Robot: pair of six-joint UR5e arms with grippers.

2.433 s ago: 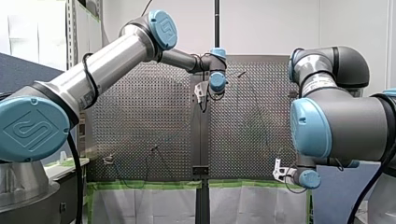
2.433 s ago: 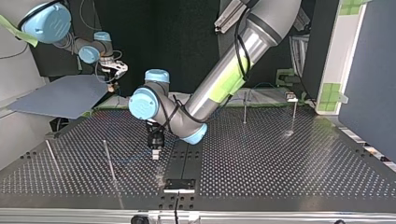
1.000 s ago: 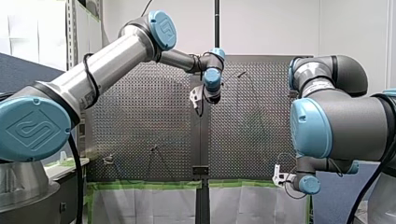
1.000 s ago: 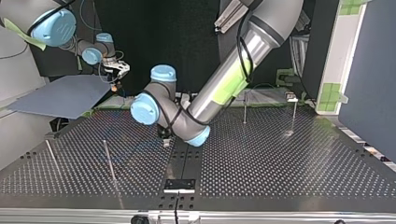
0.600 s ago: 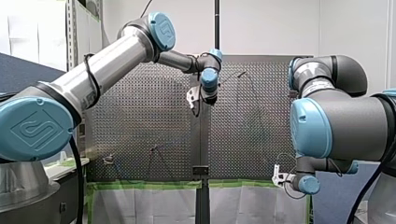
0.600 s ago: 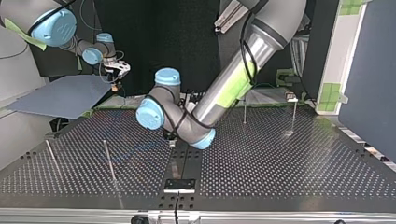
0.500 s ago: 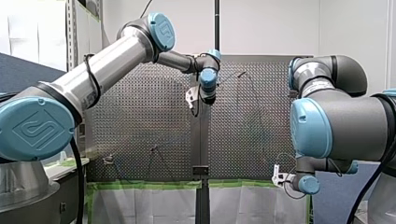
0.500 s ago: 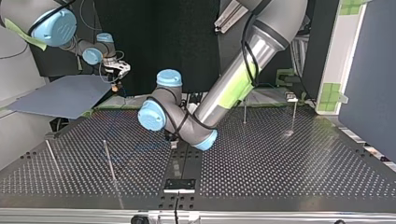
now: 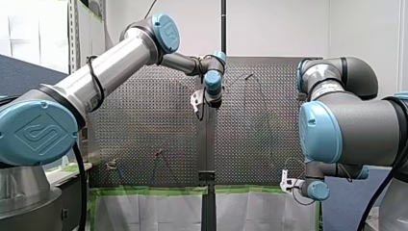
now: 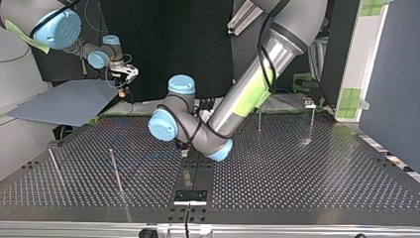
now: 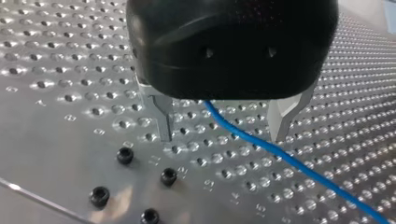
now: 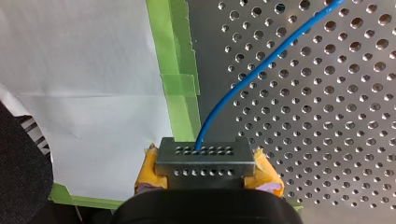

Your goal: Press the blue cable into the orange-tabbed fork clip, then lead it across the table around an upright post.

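The blue cable (image 11: 280, 155) lies along the perforated table (image 11: 70, 60) and passes loose between the metal fingers (image 11: 161, 116) of the left gripper (image 11: 223, 137). Those fingers stand wide apart just above the table and grip nothing. At the table's edge, by the green tape (image 12: 180, 84), the cable runs into the right gripper (image 12: 205, 161), whose yellow pads (image 12: 266, 175) are closed on it.

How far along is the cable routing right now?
Done: nothing visible; the blue cable lies loose over the perforated table. In hand: right end effector clamps its end block; left end effector straddles it, fingers open. Left: clipping, then rounding an upright post.
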